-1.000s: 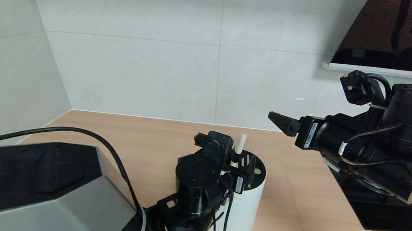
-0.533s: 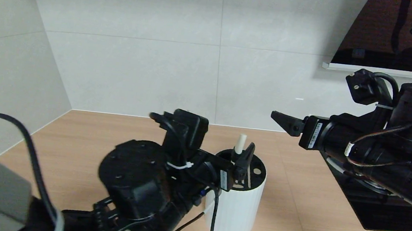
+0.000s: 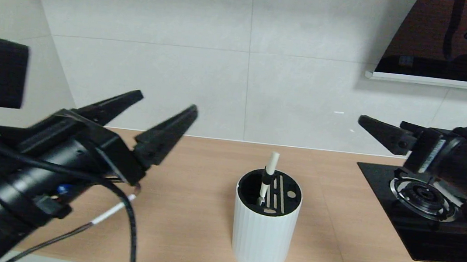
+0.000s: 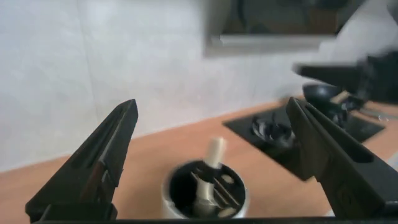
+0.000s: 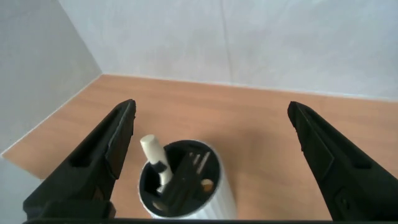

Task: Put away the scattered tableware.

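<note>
A white ribbed holder with a black slotted top stands upright near the front edge of a light wooden counter, against a pale tiled wall. One utensil with a white handle sits in the holder, leaning slightly, its working end down inside the top and hidden. The left gripper hangs in the air to the left of the holder and well apart from it, its two dark fingers spread wide with nothing between them. The right gripper is held up to the right, above a black gas hob set into the counter — its fingers are also spread wide and empty, with the holder below and between them in its wrist view. Judging by this, the step of dropping the utensil into the holder looks finished, and both arms are free. The next move would call for drawing both arms back out of view, as no loose tableware is left on the counter.
</note>
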Robot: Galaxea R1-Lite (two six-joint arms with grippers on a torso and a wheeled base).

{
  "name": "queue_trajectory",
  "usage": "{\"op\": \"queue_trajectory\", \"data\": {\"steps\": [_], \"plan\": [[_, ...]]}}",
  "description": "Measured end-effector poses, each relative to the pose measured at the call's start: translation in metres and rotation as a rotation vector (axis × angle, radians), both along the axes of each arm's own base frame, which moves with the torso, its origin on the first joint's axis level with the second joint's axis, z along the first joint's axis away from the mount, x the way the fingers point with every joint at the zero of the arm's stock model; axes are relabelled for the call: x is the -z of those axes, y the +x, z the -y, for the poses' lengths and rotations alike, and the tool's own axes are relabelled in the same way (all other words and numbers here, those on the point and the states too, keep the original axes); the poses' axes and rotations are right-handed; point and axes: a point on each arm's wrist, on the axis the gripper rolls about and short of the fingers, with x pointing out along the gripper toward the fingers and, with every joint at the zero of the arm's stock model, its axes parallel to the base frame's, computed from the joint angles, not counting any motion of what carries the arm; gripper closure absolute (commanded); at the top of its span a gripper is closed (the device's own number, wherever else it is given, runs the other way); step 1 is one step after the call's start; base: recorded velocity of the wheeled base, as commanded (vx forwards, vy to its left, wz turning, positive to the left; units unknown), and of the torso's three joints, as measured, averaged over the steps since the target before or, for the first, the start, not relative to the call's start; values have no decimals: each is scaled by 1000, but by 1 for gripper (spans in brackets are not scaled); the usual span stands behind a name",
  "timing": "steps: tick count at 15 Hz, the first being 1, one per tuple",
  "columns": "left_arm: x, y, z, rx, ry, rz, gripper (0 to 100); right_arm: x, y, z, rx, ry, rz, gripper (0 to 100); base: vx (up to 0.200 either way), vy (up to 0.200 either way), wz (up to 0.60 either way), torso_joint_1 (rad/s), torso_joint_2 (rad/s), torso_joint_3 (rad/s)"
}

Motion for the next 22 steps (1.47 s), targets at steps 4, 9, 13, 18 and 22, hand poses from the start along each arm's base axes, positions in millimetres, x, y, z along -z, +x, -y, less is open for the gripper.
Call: {"op": "queue_trajectory", "data": {"steps": [4, 9, 13, 18, 22], "plan": [[3, -41, -54, -106, 48, -60, 0, 1, -44, 37, 59, -16, 69, 0, 0, 0, 0, 0, 0, 0], [27, -129, -116, -252, 100, -140, 0, 7, -133, 96, 230, -22, 164, 0, 0, 0, 0, 0, 0, 0], [47, -186, -133, -464, 79, -57, 0, 40, -210, 118, 394, -72, 189, 0, 0, 0, 0, 0, 0, 0], [54, -203, -133, -715, 40, 38, 0, 74, -251, 114, 513, -157, 278, 0, 0, 0, 0, 0, 0, 0], [89, -199, -127, -734, 163, -10, 0, 103, -246, 112, 527, -167, 234, 0, 0, 0, 0, 0, 0, 0]]}}
